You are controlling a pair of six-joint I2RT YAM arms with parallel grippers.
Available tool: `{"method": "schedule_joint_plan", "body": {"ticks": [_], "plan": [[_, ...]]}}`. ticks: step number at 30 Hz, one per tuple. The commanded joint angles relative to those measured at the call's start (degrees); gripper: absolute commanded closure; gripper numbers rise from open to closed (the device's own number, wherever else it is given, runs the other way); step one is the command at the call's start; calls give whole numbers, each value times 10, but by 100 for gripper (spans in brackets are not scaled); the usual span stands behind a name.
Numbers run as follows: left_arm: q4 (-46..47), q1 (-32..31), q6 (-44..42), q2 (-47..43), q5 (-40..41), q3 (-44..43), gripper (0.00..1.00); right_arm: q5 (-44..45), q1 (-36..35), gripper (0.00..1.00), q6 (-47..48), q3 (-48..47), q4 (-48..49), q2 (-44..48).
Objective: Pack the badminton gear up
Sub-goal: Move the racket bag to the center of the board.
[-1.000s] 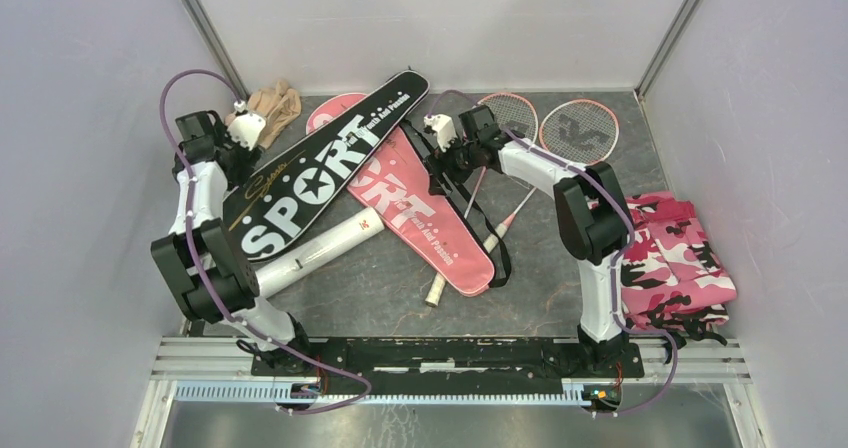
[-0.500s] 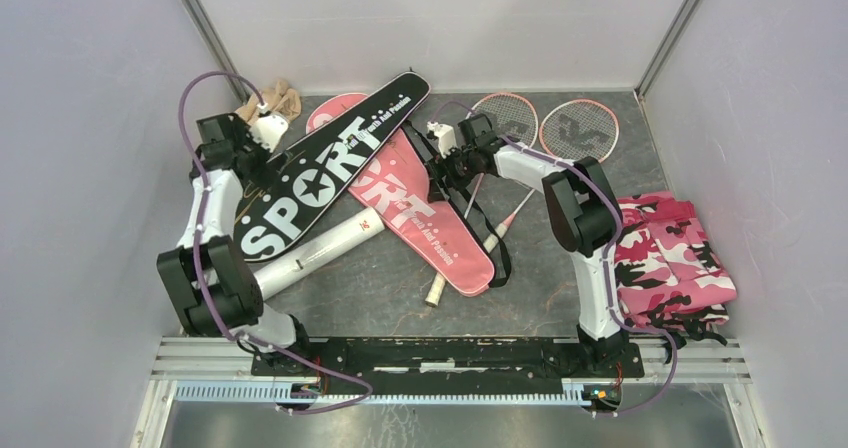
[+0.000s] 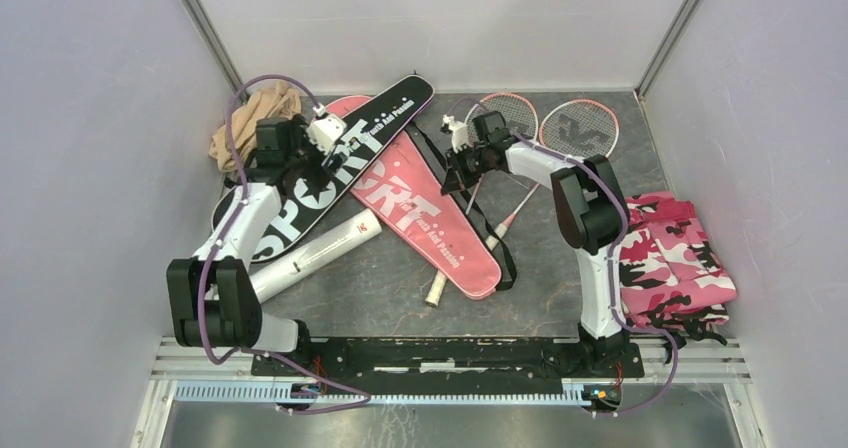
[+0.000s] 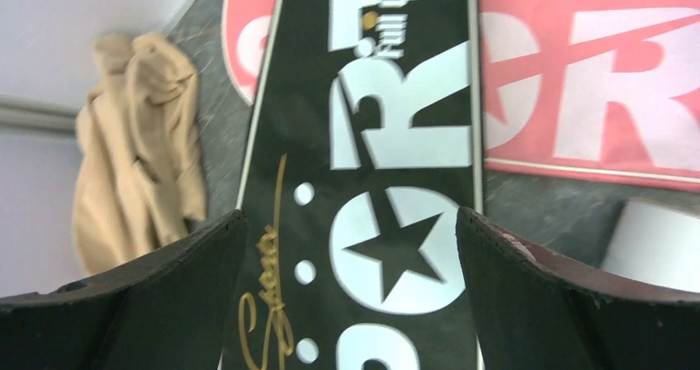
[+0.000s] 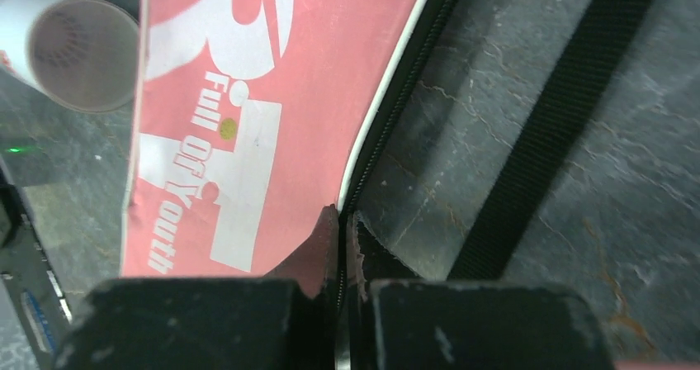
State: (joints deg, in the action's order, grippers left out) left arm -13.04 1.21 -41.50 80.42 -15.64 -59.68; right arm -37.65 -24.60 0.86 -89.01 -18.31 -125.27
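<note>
Your left fingers (image 4: 165, 304) stood spread wide over the black bag (image 4: 388, 221), its star between them. Your right fingers (image 5: 380, 263) pinched the edge of the pink bag (image 5: 289, 73).

Hidden around the black bag (image 3: 385, 113)
Beneath it, part of the pink bag's (image 3: 420, 218) wide end; beside it, the white tube's (image 3: 320, 248) near end, under the left arm (image 3: 240, 218).

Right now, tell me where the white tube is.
In the top view the white tube lies left of centre, just nearer than the black SPORT bag, its far end by the pink bag.
</note>
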Motion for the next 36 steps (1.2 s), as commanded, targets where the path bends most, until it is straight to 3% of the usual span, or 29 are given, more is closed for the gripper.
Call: {"method": "schedule_joint_plan", "body": {"ticks": [1, 19, 29, 36], "plan": [[75, -42, 61, 7, -11, 20, 0, -40, 20, 100, -28, -4, 10, 94], [122, -77, 211, 112, -24, -67, 0, 104, 111, 100, 74, -90, -163, 278], [154, -80, 281, 131, 3, -87, 0, 123, 128, 100, 93, -127, -156, 362], [163, -82, 300, 133, -23, -86, 0, 140, 128, 100, 106, -135, -145, 409]]}}
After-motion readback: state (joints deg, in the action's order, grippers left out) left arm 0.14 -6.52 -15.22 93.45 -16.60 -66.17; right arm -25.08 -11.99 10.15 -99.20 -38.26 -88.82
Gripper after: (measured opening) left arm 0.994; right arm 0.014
